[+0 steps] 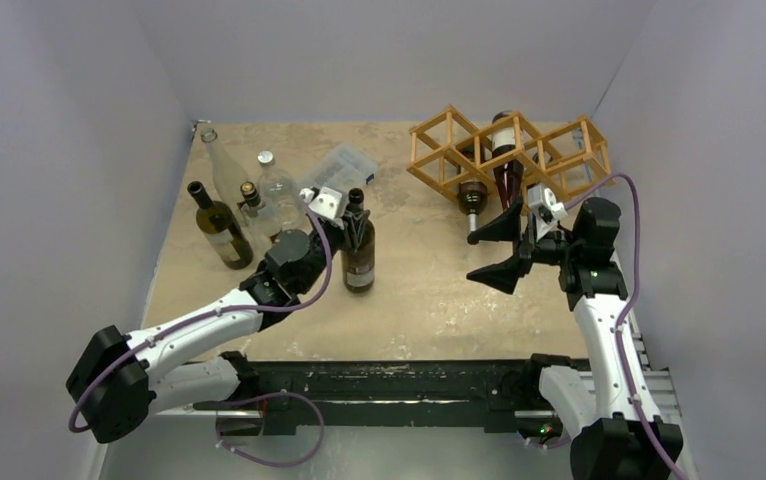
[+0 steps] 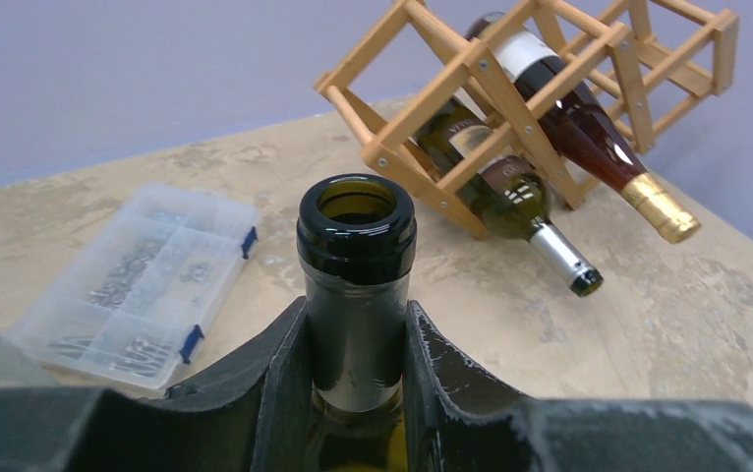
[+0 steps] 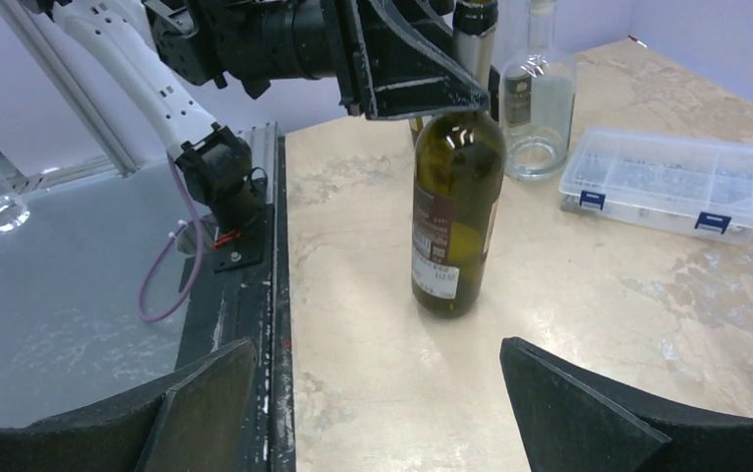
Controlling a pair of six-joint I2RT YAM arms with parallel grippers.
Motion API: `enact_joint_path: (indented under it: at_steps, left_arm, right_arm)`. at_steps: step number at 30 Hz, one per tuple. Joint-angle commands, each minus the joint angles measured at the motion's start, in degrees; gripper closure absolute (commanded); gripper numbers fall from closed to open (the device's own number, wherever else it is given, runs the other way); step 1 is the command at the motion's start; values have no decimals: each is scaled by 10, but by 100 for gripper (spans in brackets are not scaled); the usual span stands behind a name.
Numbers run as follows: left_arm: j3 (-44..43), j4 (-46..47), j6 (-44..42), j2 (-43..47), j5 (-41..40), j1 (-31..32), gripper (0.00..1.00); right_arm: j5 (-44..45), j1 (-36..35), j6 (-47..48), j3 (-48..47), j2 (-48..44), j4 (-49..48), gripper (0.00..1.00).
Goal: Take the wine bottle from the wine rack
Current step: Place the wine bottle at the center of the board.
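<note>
We cannot read the print on the brown label [image 3: 441,261] of the green wine bottle [image 3: 456,197]. It is held upright just above the mottled beige surface [image 1: 419,300], well apart from the wine rack [image 1: 449,150], and the left claw [image 2: 358,344] grips its neck. In the rack lie a white-labelled bottle [image 2: 525,54] with gold foil and a darker bottle [image 2: 510,192], their lettering too small to read. The right claw [image 1: 476,256] gapes wide near the rack. Pale lilac walls [image 1: 359,50] enclose the surface.

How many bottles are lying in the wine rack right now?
2: a silver-capped bottle low in the wine rack, a gold-capped bottle higher beside it; none appears hidden.
</note>
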State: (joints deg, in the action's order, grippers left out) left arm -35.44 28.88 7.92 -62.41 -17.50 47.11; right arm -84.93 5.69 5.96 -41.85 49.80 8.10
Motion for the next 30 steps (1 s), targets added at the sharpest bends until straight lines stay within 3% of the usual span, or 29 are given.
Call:
enact_joint_path:
  at_steps: [1, 7, 14, 30]
  left_arm:
    - [-1, 108, -1, 28, 25, -46, 100]
    - [-16, 137, 6, 2, 56, -109, 100]
    - [-66, 187, 16, -89, 89, -161, 100]
    - [-219, 261, 9, -287, 133, -214, 100]
  right_arm:
    - [13, 3, 45, -5, -2, 23, 1]
    - [22, 3, 65, -6, 2, 40, 1]
    - [31, 3, 89, -10, 3, 62, 1]
    - [37, 3, 118, -16, 8, 87, 1]
